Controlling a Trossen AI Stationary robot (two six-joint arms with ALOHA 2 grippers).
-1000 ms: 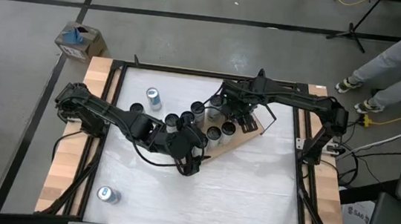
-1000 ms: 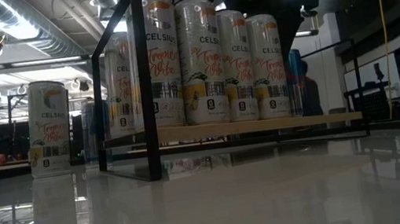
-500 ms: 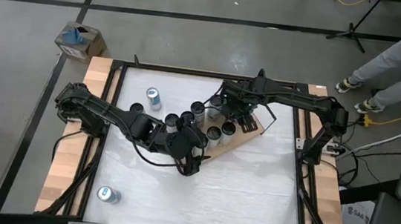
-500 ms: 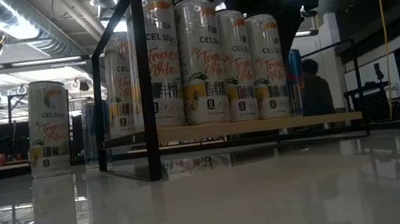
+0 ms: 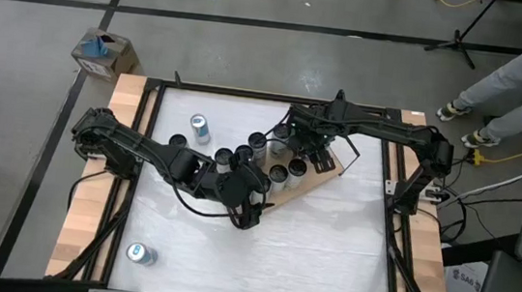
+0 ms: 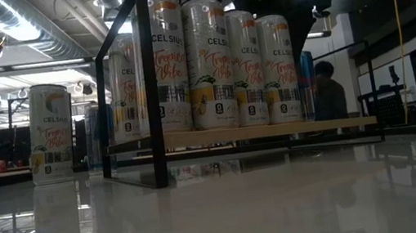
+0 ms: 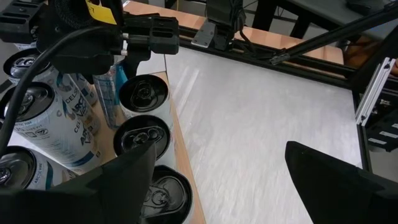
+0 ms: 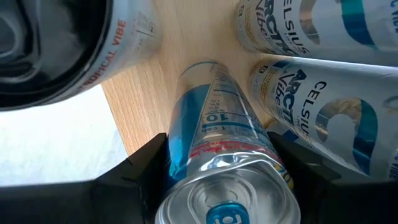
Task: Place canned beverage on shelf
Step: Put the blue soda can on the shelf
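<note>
The blue can (image 8: 217, 180) is pinched in the right hand (image 8: 217, 168) just over the shelf (image 8: 186, 43), crowded by standing cans (image 8: 323, 130); one could easily get knocked over. The left hand (image 7: 217, 180) is spread wide by the shelf's table-side edge.

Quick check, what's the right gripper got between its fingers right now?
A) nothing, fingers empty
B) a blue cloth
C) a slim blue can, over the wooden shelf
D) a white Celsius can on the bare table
C: in the right wrist view the right gripper has its dark fingers on either side of a slim blue can, with the light wood shelf and white cans right beyond it.
</note>
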